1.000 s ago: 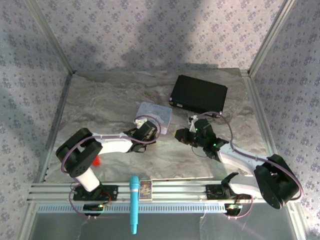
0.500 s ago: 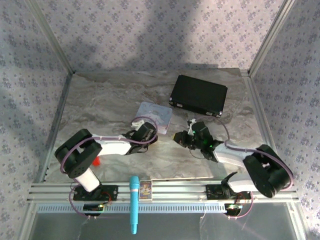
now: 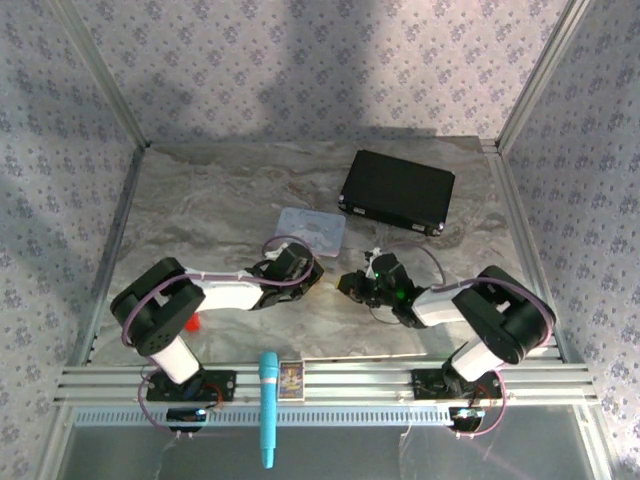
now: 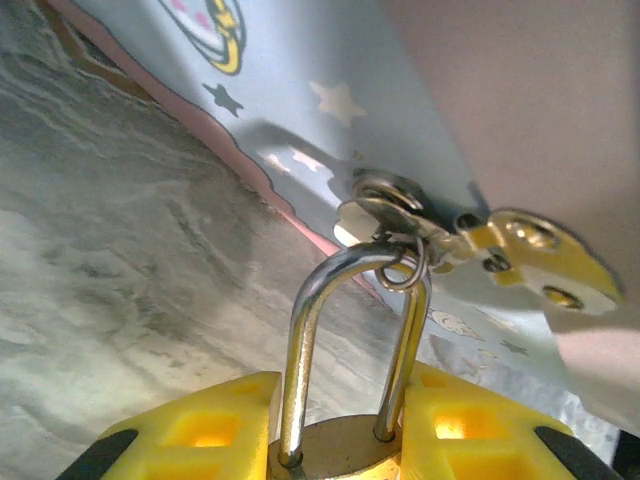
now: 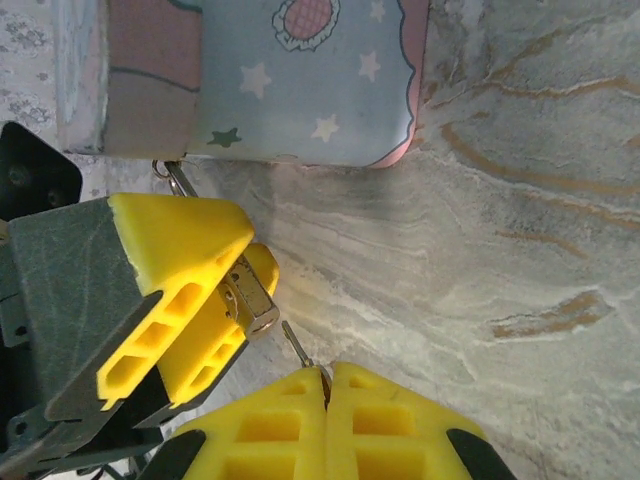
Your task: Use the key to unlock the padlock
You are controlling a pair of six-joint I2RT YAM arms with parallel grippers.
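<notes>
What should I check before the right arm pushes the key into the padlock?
1. Hold of the left gripper on the padlock: ok.
2. Hold of the right gripper on the key: ok, shut on it.
3. Tip of the key close to the padlock's end: ok.
4. Alignment with the keyhole: cannot tell, it is hidden.
5. Both legs of the shackle seated in the body: ok.
6. Link from the shackle to the tin: ok, hooked.
</notes>
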